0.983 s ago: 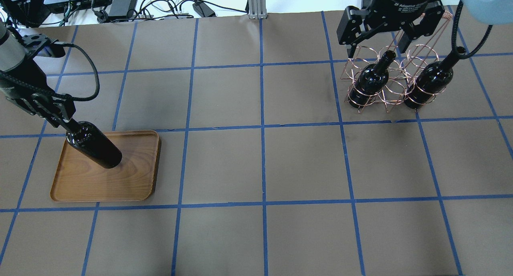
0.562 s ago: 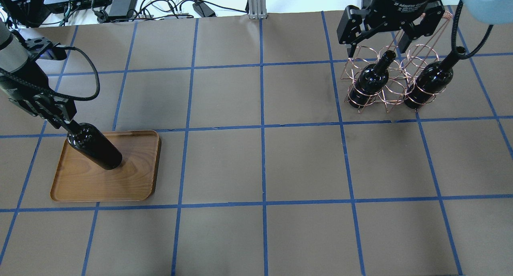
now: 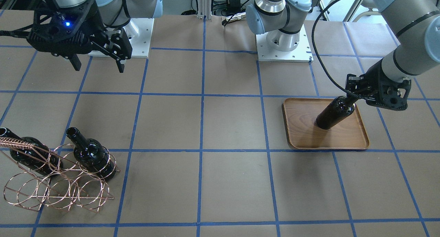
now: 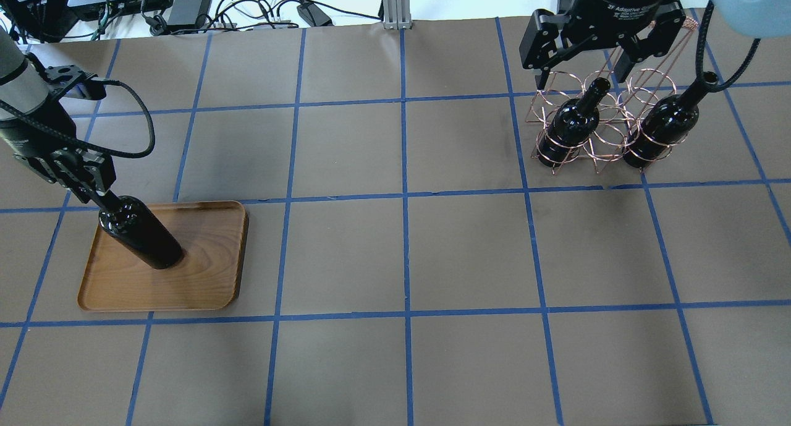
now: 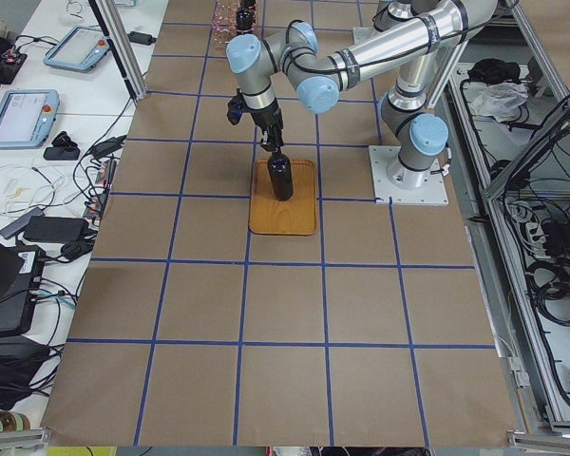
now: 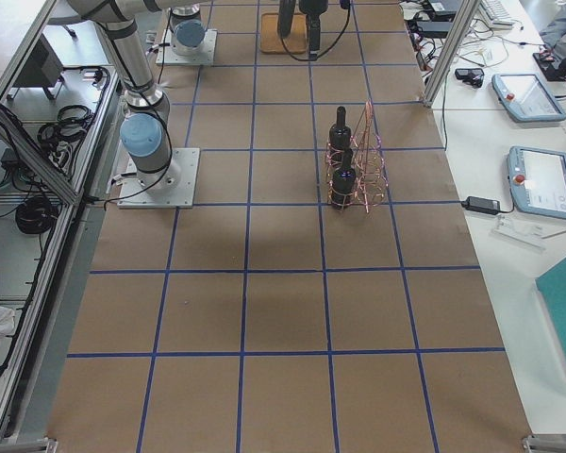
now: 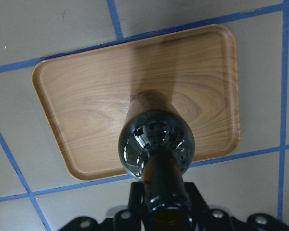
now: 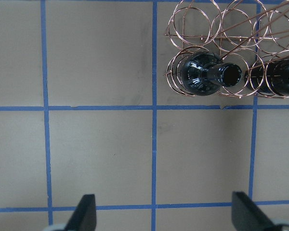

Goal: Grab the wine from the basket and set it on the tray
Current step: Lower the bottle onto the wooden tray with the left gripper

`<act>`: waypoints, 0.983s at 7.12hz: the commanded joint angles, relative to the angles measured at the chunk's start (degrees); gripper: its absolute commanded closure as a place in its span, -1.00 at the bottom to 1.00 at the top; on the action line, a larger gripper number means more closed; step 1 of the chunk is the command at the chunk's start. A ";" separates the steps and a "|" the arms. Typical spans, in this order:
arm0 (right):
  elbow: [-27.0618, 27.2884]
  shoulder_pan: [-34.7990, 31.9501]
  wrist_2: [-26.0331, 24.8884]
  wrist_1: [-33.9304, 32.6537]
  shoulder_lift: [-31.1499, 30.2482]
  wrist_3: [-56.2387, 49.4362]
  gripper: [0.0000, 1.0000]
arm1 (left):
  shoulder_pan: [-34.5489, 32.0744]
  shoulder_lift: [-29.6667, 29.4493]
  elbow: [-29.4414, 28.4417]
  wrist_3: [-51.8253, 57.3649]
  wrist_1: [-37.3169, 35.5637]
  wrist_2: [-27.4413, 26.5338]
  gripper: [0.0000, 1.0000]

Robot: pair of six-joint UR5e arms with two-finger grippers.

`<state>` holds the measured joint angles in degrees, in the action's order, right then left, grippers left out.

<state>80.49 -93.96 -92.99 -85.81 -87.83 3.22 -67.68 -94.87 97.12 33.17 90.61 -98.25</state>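
Observation:
My left gripper [image 4: 94, 188] is shut on the neck of a glossy black wine bottle [image 4: 143, 235]. It holds the bottle upright over the brown wooden tray [image 4: 207, 281]. The bottle's base is at the tray floor, and I cannot tell if it touches. The left wrist view shows the bottle [image 7: 156, 144] over the tray [image 7: 82, 96]. My right gripper [image 4: 587, 58] is open and empty above the copper wire basket [image 4: 609, 143]. Two more bottles [image 4: 571, 123] [image 4: 664, 126] stand in the basket. They also show in the right wrist view [image 8: 204, 74] [image 8: 284, 77].
The table is brown paper with a blue tape grid. Cables and boxes lie beyond the far edge [image 4: 185, 5]. An aluminium post [image 4: 394, 5] stands at the far middle. The arm bases [image 3: 282, 41] sit at the robot's side.
My left gripper has lowered the bottle a little and shifted it slightly left over the tray. The right gripper and basket have stayed put.

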 commanded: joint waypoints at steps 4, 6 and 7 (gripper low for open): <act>0.02 0.00 0.00 -0.06 0.02 -0.32 -1.00 | 0.00 0.21 -0.17 -0.12 -0.17 -0.19 -0.71; 0.02 0.00 0.00 -0.14 0.02 -0.32 -1.00 | -0.17 2.05 -1.31 -0.82 0.79 0.16 -0.82; 0.02 0.00 0.00 -0.06 0.02 -0.32 -1.00 | -0.87 2.58 -2.45 -1.52 1.14 0.25 -0.82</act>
<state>80.50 -93.95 -92.99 -85.91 -87.81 2.91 -67.93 -93.09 95.74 32.37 91.33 -98.18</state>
